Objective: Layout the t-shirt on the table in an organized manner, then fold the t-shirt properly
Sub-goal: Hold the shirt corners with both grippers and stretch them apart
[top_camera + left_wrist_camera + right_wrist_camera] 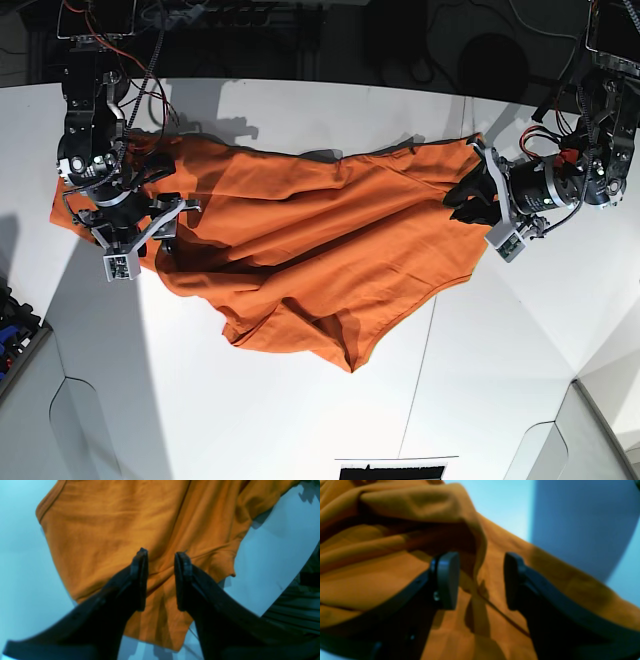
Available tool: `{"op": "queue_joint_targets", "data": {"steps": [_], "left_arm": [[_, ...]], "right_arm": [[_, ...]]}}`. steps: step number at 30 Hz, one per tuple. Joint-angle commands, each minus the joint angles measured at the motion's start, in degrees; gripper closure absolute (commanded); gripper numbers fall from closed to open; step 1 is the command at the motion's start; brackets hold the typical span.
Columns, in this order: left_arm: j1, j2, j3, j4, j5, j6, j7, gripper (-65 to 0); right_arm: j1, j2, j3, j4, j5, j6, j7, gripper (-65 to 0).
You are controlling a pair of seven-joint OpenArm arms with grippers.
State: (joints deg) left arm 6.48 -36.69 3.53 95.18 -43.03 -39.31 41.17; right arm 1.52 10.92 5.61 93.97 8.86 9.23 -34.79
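Bright light, blurred bluish wrist views

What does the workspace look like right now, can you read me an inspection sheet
Surface: white table with a thin dark seam.
Job's things: orange t-shirt spread but rumpled, not yet folded.
Clutter: nothing seen on the table besides the shirt.
Hands: left hand open above the shirt, holding nothing; right hand open, with a fabric fold hanging by its fingers.
Cables: red and black wires near the right arm's base.
Surroundings: dark area beyond the table's far edge; details unclear.
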Motion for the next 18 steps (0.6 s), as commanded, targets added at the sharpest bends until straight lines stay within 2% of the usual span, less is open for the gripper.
{"op": "queue_joint_targets", "data": {"steps": [1, 6, 7, 11, 14, 18], "left_arm": [[-0.7, -0.9, -0.5, 0.8, -0.8, -0.7, -0.5, -21.1], [-0.7, -0.9, -0.5, 0.8, -0.8, -0.7, -0.6, -21.1], [-0.7, -0.9, -0.5, 0.8, -0.9, -0.7, -0.6, -21.1], [-0.7, -0.9, -0.5, 0.8, -0.8, -0.7, -0.1, -21.1], [-0.6, -1.0, -0.5, 0.7, -0.8, -0.7, 1.7, -21.1], [1.2, -1.0, -0.5, 0.7, -0.2, -0.7, 2.1, -21.1]], "right_arm": [[1.4, 0.0, 0.3, 0.0, 0.1, 0.5, 2.0, -29.1], [3.6, -0.3, 0.3, -3.9, -1.3, 0.3, 2.7, -27.4], [4.0, -0.3, 0.3, -4.4, -1.9, 0.0, 2.9, -23.6], [5.7, -0.2, 0.3, -5.2, -5.1, 0.0, 3.0, 0.0], [6.8, 0.7, 0.3, -5.2, -8.1, 0.0, 3.3, 0.0], [8.8, 3.4, 0.3, -5.2, -8.4, 0.0, 3.7, 0.0]]}}
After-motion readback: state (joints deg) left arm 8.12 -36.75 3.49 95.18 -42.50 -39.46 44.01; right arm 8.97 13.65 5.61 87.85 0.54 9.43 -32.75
